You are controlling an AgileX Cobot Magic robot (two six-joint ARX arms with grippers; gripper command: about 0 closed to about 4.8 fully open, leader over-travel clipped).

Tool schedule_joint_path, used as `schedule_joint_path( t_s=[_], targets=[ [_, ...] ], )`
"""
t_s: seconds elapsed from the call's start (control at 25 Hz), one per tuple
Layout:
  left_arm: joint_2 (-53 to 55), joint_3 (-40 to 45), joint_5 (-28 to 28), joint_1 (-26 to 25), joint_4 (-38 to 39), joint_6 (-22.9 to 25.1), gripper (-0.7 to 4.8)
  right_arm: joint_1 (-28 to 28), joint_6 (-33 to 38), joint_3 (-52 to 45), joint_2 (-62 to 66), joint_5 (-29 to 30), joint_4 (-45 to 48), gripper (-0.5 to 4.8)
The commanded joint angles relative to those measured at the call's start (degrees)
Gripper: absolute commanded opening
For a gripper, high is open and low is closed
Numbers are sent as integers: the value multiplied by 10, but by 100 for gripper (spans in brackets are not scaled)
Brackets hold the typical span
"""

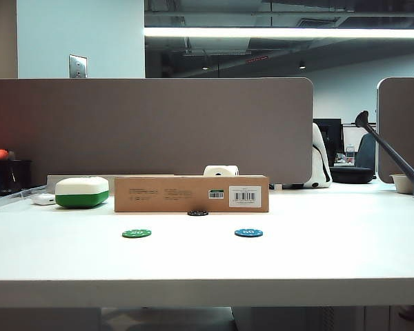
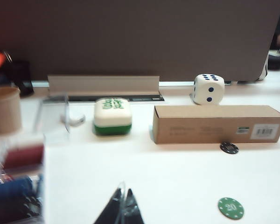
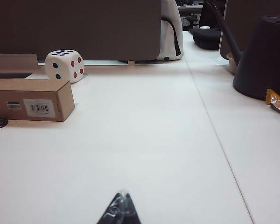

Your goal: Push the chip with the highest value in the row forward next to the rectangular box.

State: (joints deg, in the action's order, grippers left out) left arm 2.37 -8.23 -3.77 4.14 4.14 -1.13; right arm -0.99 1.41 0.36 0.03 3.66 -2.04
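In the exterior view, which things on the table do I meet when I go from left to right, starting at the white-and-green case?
white-and-green case → green chip → black chip → blue chip. The brown box spans too wide a stretch to rank. Neither the left tool nor the right tool shows in that view.

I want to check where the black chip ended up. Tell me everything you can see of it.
The black chip is a small flat round disc, dark with pale marks around its edge; its number is too small to read. It lies flat on the white table, right at the front face of the brown cardboard box, near the box's middle, ahead of the green chip and blue chip. Whether it touches the box is unclear. Neither the left gripper nor the right gripper is near it.
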Motion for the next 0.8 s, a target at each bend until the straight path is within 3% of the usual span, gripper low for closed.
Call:
schedule_joint_path(
  t_s=[0.04,0.32,0.8],
  targets=[
    [-13,80,-6,-22,-138,-65,-5,0,-2,-3,-1,-1,5,-5],
    [-23,78,-5,-53,-106,-35,-5,0,-2,-3,-1,-1,6,-5],
    [-23,78,-3,-63,-52,-36,-5,0,-2,-3,-1,-1,6,-5]
  ],
)
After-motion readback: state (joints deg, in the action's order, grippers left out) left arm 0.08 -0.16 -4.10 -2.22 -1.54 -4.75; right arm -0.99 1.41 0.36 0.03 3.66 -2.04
